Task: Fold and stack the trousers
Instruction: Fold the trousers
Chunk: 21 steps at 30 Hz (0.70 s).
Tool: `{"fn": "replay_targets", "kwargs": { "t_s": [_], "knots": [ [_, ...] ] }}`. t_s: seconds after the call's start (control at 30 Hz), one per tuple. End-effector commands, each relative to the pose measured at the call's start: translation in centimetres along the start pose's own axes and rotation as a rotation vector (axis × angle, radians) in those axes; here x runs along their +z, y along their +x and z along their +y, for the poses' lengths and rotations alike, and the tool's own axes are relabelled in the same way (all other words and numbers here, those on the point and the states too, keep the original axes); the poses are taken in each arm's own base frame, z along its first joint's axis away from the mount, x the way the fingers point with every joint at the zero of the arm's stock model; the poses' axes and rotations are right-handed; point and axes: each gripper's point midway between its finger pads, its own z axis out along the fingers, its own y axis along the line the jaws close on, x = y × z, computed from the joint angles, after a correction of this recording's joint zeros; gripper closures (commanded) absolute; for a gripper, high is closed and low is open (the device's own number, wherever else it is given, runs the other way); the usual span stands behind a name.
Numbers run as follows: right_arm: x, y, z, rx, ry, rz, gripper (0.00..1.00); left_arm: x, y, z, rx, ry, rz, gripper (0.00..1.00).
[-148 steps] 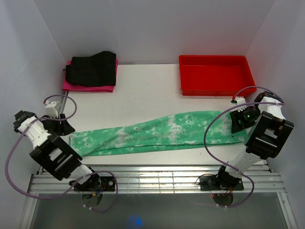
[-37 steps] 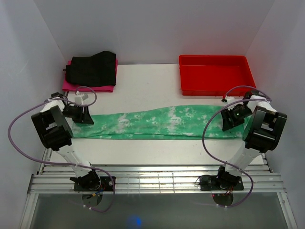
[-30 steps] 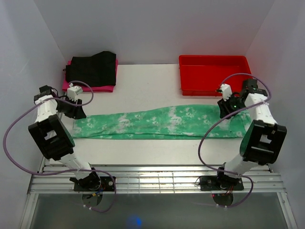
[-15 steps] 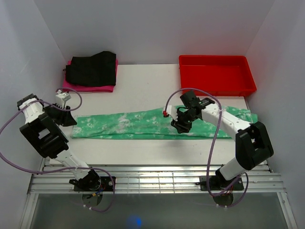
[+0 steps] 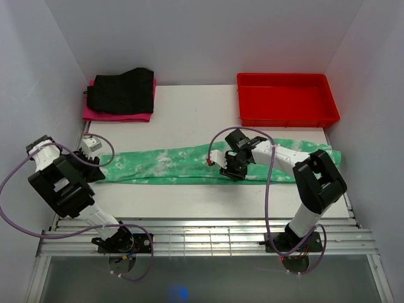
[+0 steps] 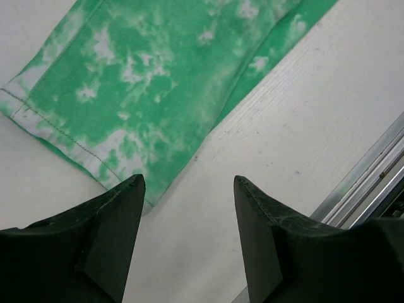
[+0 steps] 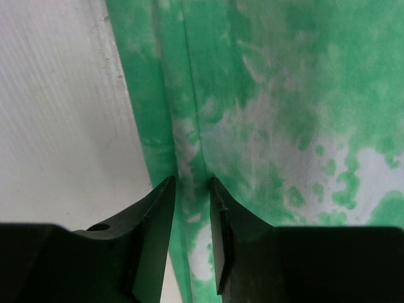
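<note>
Nearest the camera, a slatted metal rail point(image 5: 208, 237) runs along the table's front edge, with both arm bases bolted to it. Just beyond, the green and white trousers point(image 5: 170, 164) lie flat in a long strip across the white table point(image 5: 189, 120), reaching almost from side to side.

At the strip's left end, the left gripper point(image 6: 188, 189) hovers with its jaws wide and nothing between them. It is over bare table, just beside the stitched hem corner.

At the middle of the strip, the right gripper point(image 7: 189, 186) sits on the near edge with its jaws narrow and a seam ridge of cloth between them. Whether it grips the cloth cannot be told.

The fold likely works best if the left gripper shifts onto the hem and pinches both layers. Both grippers should then lift together, keeping the cloth taut and the edges matched.

At the far left, a black garment point(image 5: 120, 91) rests on a pink garment point(image 5: 117, 117). At the far right sits a red tray point(image 5: 287, 77).
</note>
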Motion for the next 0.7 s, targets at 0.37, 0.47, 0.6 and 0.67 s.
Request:
{"fn": "replay_targets", "kwargs": {
  "t_s": [0.37, 0.47, 0.6, 0.67],
  "knots": [
    [-2.2, -1.5, -1.9, -0.028, 0.136, -0.045, 0.92, 0.3, 0.2, -1.6, 0.448, 0.001, 0.019, 0.32],
    [-3.9, -2.0, -2.3, -0.035, 0.184, -0.067, 0.92, 0.5, 0.3, -1.8, 0.494, 0.010, 0.015, 0.34],
    [-4.3, -1.6, -1.7, -0.041, 0.183, -0.063, 0.92, 1.2, 1.1, -1.2, 0.510, 0.017, 0.023, 0.37],
    [-4.1, -1.3, -1.6, -0.042, 0.177, -0.057, 0.92, 1.6, 1.5, -1.0, 0.539, 0.028, 0.032, 0.39]
  ]
}}
